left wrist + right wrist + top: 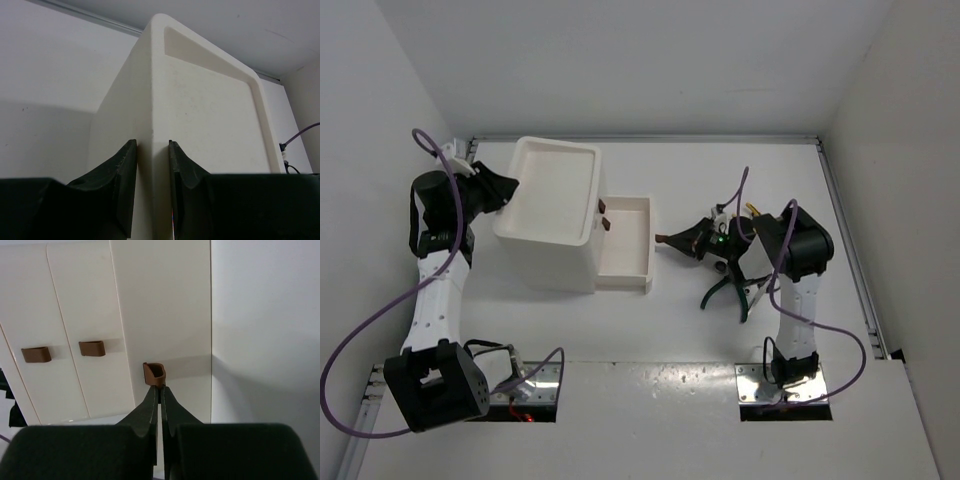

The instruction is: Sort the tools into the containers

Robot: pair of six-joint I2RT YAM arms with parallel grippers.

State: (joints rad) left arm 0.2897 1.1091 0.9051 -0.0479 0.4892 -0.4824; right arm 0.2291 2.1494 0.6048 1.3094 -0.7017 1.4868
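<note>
Tabletop (650,330), plain white, with white walls (620,60) closing it in at 9, 12 and 3 o'clock in the overhead view. The tall white box (545,262) stands toward 10 o'clock from the table's middle. Its shallow tray top faces up, and only its own pale floor can be seen in it. The lowest drawer (625,282) stands drawn out toward 3 o'clock, with its white inside showing. Two other drawers sit flush in the box front, each with a reddish-brown pull (92,348). The left gripper (510,195) is at the box's 9 o'clock side. In the left wrist view its dark fingers (125,180) are clamped on the tray's rim near a rounded corner, one outside the wall and one inside. The right gripper (160,387) reaches toward 9 o'clock. Its jaws are pressed almost together, the tips pinching the lower edge of the open drawer's knob (155,374), a small hollow brown cup. The tools lie on the table at 3 o'clock, well apart from the box and partly under the right arm. The green-handled pliers (728,283) lie with handles splayed toward 6 o'clock, and the yellow-handled pliers (756,210) show just a tip at the arm's 12 o'clock side. The rest of the pile is too hidden to tell apart.
</note>
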